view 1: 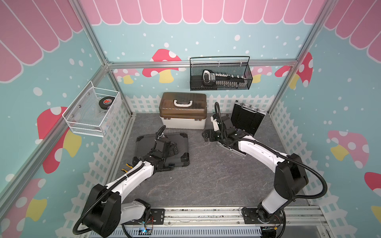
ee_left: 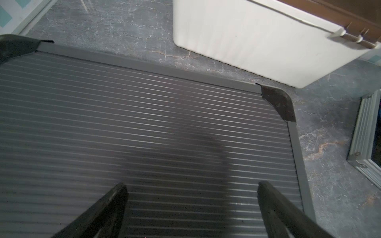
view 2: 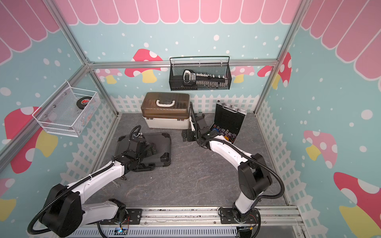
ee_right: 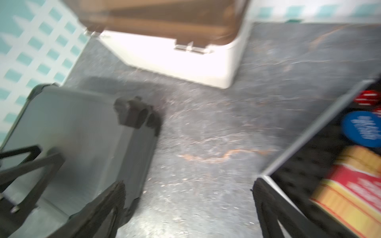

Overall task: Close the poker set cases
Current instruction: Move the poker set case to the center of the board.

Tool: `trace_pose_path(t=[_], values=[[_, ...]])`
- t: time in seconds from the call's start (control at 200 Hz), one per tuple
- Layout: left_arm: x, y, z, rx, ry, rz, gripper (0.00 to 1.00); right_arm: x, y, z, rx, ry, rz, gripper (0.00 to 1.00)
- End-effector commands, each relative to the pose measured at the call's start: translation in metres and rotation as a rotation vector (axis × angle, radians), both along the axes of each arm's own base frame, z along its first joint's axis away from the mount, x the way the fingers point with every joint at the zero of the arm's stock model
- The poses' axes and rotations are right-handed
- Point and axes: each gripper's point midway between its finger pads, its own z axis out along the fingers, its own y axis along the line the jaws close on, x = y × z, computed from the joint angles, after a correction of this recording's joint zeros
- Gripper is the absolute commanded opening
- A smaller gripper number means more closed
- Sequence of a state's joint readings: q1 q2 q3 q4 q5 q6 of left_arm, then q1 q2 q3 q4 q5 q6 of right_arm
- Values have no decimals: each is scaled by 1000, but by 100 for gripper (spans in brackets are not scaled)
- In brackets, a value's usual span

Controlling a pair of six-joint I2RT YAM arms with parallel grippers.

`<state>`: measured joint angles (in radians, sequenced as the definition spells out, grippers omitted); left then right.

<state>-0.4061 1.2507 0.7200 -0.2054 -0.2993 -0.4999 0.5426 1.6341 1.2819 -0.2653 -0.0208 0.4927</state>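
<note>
The black poker set case (view 1: 183, 148) (view 2: 162, 148) lies flat with its lid down at the left of the mat. My left gripper (view 1: 173, 147) (view 2: 151, 147) hovers open over its ribbed lid (ee_left: 144, 123), and nothing sits between the fingers (ee_left: 115, 206). At the right, the silver poker set case stands open: its lid (view 1: 247, 117) (view 2: 228, 119) is upright, and chips and cards show in the base (view 2: 225, 135) (ee_right: 340, 164). My right gripper (view 1: 207, 135) (view 2: 186, 136) (ee_right: 188, 185) is open and empty over the bare mat between the two cases.
A cream box with a brown lid (view 1: 182, 115) (ee_left: 247, 41) stands at the back centre, close behind the black case. On the back wall hangs a black wire basket (view 1: 220, 74). A white wire basket (view 1: 92, 111) is mounted on the left wall. Small tools (view 1: 126, 167) lie by the left wall.
</note>
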Motion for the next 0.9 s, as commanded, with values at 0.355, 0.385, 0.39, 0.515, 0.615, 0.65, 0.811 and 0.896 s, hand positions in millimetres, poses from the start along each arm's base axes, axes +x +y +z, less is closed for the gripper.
trace_pose_path(t=[0.355,0.385,0.39,0.515,0.615,0.65,0.811,0.896], values=[[6,-122,41,-37,-87,-320,99,-10,-148,4,-254,-7,-344,94],[8,-132,41,-40,-88,-345,99,-11,-158,5,-267,-5,-370,93],[9,-133,40,-40,-87,-349,99,-12,-160,4,-269,-4,-373,93],[17,-177,32,-27,-77,-480,99,-16,-197,11,-334,-28,-473,92],[27,-204,26,-15,-72,-540,99,-16,-221,18,-355,-37,-527,92],[31,-212,25,-18,-71,-555,99,-15,-229,21,-341,-37,-537,92],[50,-238,19,-39,-90,-590,99,-8,-253,38,-282,-52,-572,91],[60,-251,14,-42,-105,-612,99,-2,-266,40,-262,-48,-586,91]])
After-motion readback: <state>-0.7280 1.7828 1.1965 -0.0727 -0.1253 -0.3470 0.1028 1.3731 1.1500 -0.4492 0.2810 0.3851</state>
